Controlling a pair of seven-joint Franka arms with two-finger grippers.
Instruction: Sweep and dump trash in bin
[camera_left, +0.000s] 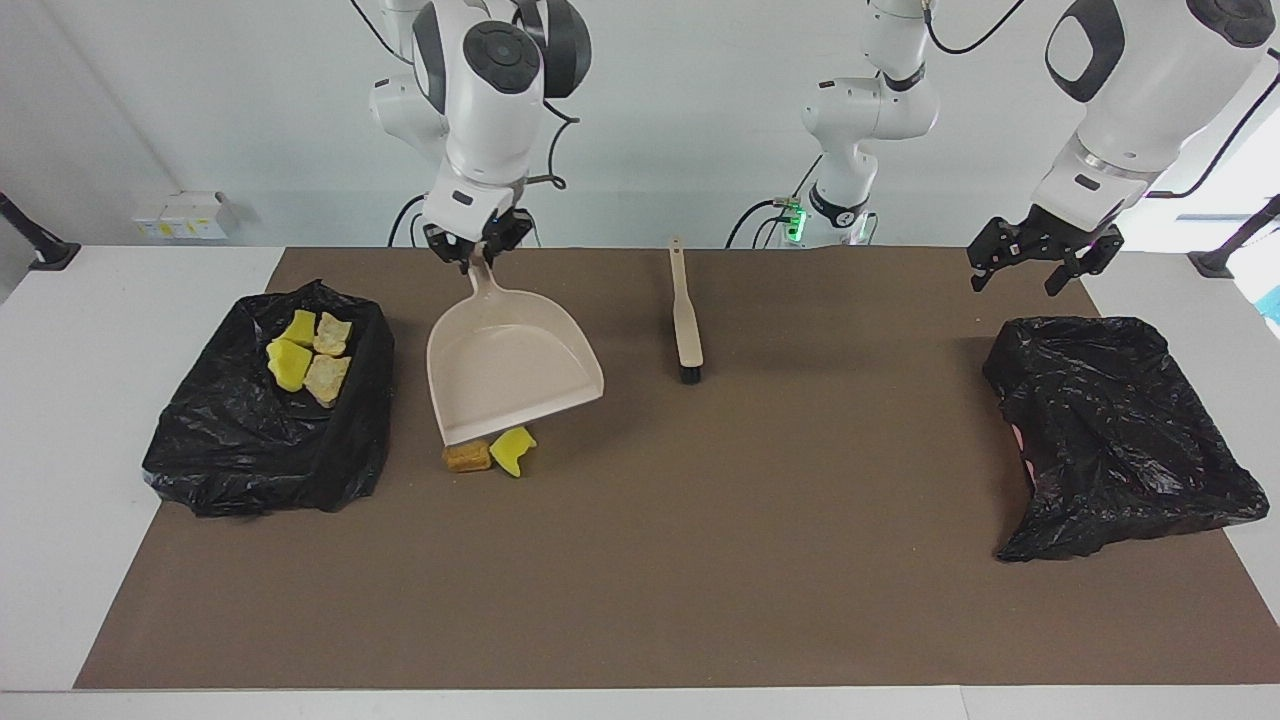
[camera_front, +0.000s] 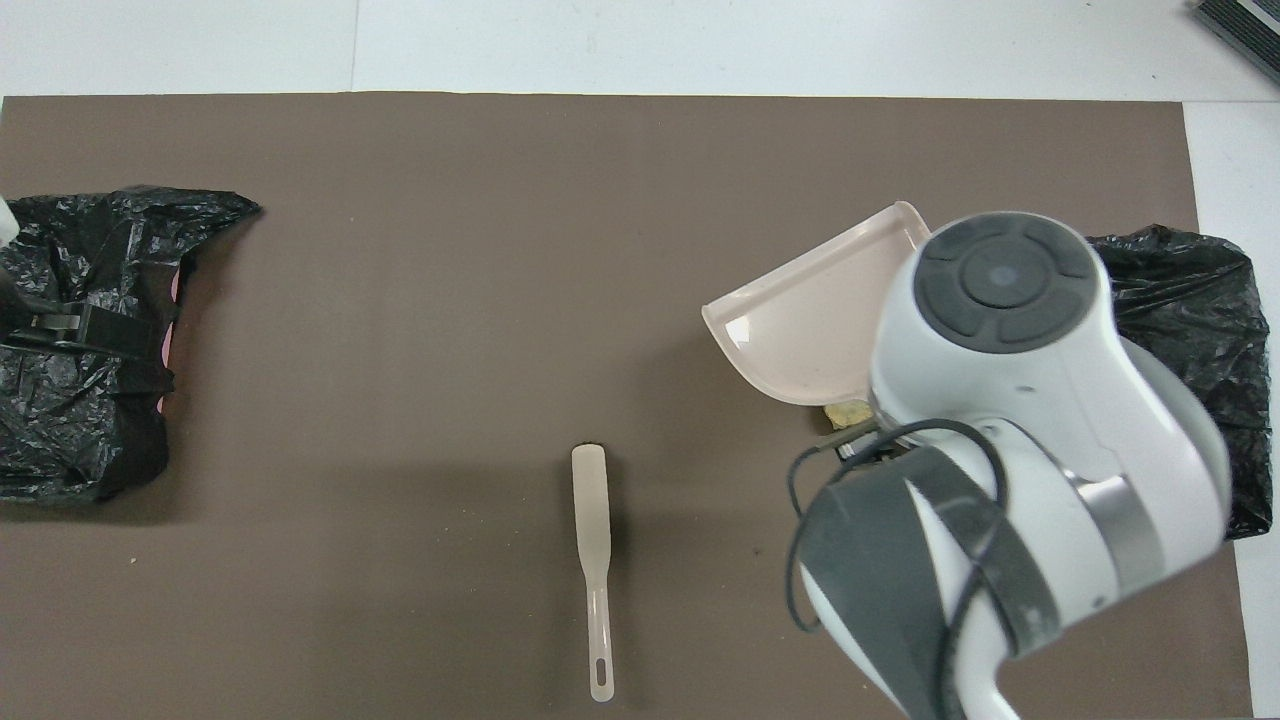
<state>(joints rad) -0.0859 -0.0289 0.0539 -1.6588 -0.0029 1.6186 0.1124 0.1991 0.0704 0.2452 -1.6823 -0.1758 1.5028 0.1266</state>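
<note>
A: How far along is it?
B: Four scraps (camera_left: 308, 356) lie in the bin (camera_left: 270, 440) beside the right gripper (camera_left: 478, 248); three scraps (camera_left: 492, 452) sit on the mat under the dustpan (camera_left: 510, 370), unswept. The brush (camera_left: 686, 315) lies untouched.
A: The arms?
B: Right gripper is clamped on the dustpan handle, pan tilted below it. Left gripper (camera_left: 1040, 262) waits above the other bag (camera_left: 1110, 430), fingers apart.

Brown-matted table (camera_left: 700, 560), two black-lined bins (camera_left: 270, 400) (camera_left: 1110, 430), brush (camera_left: 686, 320), three trash scraps (camera_left: 490, 452) beside dustpan (camera_left: 510, 365)
</note>
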